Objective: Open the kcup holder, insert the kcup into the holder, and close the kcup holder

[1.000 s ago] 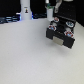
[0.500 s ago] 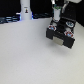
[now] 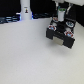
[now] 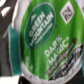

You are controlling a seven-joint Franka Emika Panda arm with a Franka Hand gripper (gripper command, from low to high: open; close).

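Observation:
The kcup holder (image 3: 61, 34) is a black box at the exterior view's right, its drawer pulled out toward the front with reddish-white pods (image 3: 54, 27) showing in the slots. My gripper (image 3: 60, 15) hangs just above the holder's back. It is shut on the kcup (image 3: 60, 17), seen there as a small green spot. In the wrist view the kcup's green round top (image 4: 47, 37) with white lettering fills nearly the whole picture, and its white rim (image 4: 10, 12) shows at one edge. The fingers are mostly hidden behind it.
A white bottle-like post (image 3: 25, 9) stands at the back, toward the exterior view's left. The white tabletop (image 3: 25, 55) spreads in front of and beside the holder. Dark equipment lines the back edge.
The gripper with the kcup has moved right, from the holder's back left edge to over its back. The holder has not moved.

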